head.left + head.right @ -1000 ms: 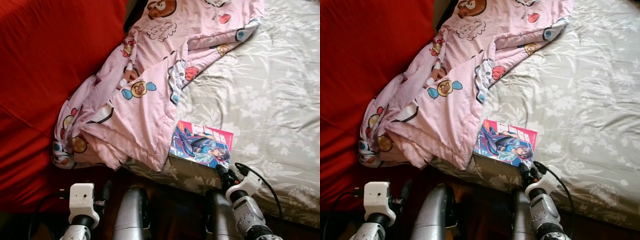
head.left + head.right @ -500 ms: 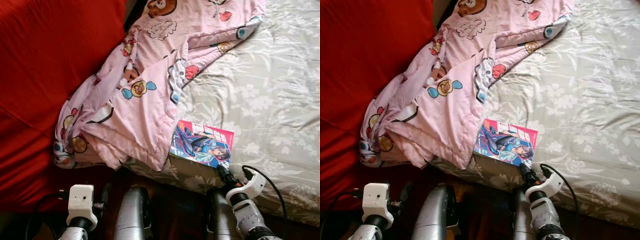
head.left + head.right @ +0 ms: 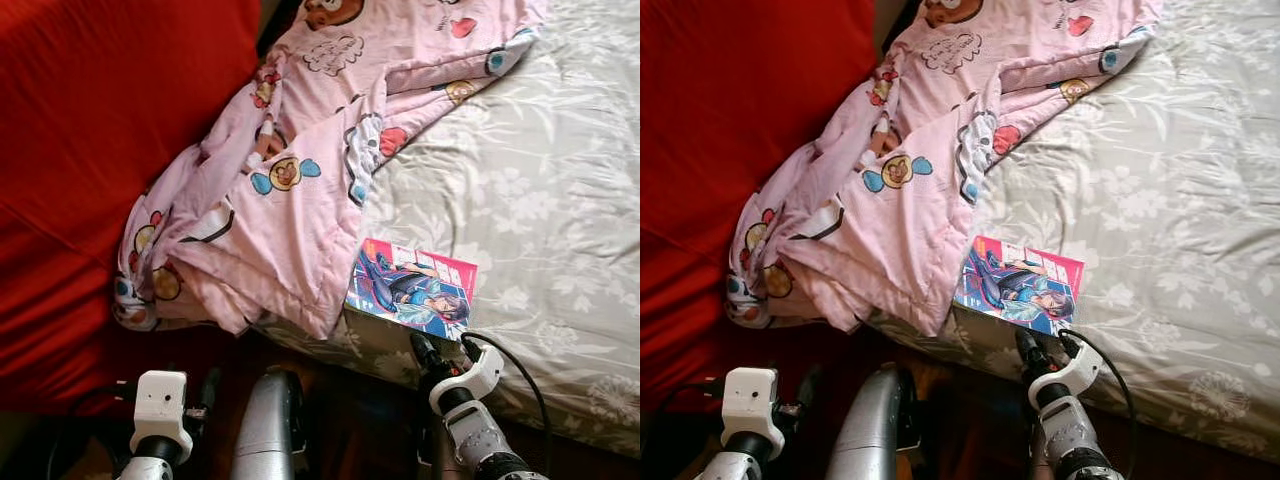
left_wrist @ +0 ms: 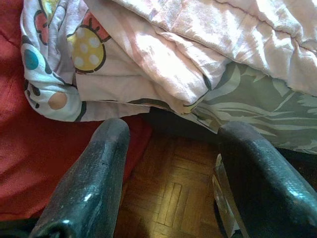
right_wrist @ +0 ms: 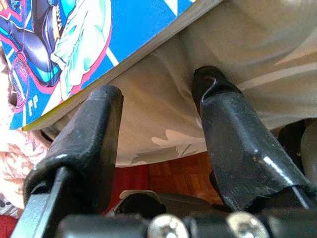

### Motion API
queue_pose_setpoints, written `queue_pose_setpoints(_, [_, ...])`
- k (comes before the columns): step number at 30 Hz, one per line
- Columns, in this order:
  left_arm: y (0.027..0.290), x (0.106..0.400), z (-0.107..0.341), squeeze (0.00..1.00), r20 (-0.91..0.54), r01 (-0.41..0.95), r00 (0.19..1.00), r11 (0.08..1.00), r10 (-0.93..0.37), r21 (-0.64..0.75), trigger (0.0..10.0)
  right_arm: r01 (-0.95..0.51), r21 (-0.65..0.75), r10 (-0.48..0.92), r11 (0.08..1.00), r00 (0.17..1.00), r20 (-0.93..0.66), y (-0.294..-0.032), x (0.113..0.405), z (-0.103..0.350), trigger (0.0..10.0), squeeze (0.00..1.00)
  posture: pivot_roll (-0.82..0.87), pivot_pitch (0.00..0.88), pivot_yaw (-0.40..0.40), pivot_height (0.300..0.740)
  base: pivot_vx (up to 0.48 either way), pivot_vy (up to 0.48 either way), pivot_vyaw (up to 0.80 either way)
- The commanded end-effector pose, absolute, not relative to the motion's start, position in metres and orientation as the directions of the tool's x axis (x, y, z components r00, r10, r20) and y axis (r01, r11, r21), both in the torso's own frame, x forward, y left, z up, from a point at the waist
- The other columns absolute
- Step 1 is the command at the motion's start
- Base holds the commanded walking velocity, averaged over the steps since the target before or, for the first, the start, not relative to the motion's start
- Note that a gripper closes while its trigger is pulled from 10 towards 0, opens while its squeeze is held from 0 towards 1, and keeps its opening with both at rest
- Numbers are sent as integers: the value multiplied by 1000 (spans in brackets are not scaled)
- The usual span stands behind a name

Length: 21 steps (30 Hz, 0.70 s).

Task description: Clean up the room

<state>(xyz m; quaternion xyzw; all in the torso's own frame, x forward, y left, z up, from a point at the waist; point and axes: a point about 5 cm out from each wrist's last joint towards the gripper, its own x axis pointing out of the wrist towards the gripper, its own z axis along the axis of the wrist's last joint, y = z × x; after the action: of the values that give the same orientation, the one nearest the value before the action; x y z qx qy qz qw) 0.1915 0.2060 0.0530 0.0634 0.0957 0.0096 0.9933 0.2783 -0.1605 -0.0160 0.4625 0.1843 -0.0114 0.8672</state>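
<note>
Comic book (image 3: 411, 301) is seen lying flat at the edge of the bed (image 3: 540, 200), its colourful cover facing up, just beside the corner of the crumpled pink blanket (image 3: 300, 190). Compared with a second ago, the right gripper (image 3: 424, 352) has been moved sideways to the left: its tips, which were then near the book's near corner, are now found below the mattress edge, against the side of the sheet. In the right wrist view the fingers (image 5: 89, 134) are seen spread moderately apart with nothing held between them, and the book's spine (image 5: 124, 64) hangs above them. The book itself has not been displaced on the bed. This is judged as a repositioning, so the pick is not yet made. The left gripper (image 4: 171, 148) is held low over the wooden floor (image 4: 168, 193), wide open and empty.
</note>
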Motion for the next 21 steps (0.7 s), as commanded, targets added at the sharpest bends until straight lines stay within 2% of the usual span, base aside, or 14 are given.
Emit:
queue_pose_setpoints(1, [215, 183, 48, 0, -233, -16, 971, 988, 51, 151, 10000, 209, 806, 160, 554, 923, -350, -153, 274, -21, 10000, 0, 137, 342, 171, 620, 0, 0, 0])
queue_pose_setpoints(8, [211, 188, 43, 0, -243, -2, 969, 989, 38, 150, 10000, 53, 813, 280, 580, 924, -259, -136, 268, -20, 10000, 0, 102, 330, 166, 620, 0, 0, 0])
queue_pose_setpoints(12, [206, 195, 39, 0, -248, 19, 969, 990, 17, 142, 10000, 22, 792, 352, 610, 888, -296, -129, 246, -36, 10000, 0, 71, 314, 158, 620, 0, 0, 0])
queue_pose_setpoints(13, [205, 198, 37, 0, -250, 22, 968, 990, 13, 139, 10000, 18, 784, 376, 621, 871, -318, -128, 234, -43, 10000, 0, 64, 308, 156, 620, 0, 0, 0])
queue_pose_setpoints(17, [204, 200, 36, 0, -250, 23, 968, 990, 12, 137, 10000, 17, 779, 390, 626, 859, -332, -130, 226, -48, 10000, 0, 55, 301, 151, 620, 0, 0, 0])
queue_pose_setpoints(20, [204, 204, 35, 0, -246, 22, 969, 990, 12, 136, 10000, -20, 778, 395, 628, 870, -296, -136, 224, -47, 10000, 0, 47, 296, 144, 620, 0, 0, 0])
queue_pose_setpoints(21, [204, 205, 34, 0, -244, 19, 970, 991, 15, 135, 10000, -65, 791, 398, 609, 887, -234, -139, 230, -40, 10000, 0, 36, 292, 138, 620, 0, 0, 0])
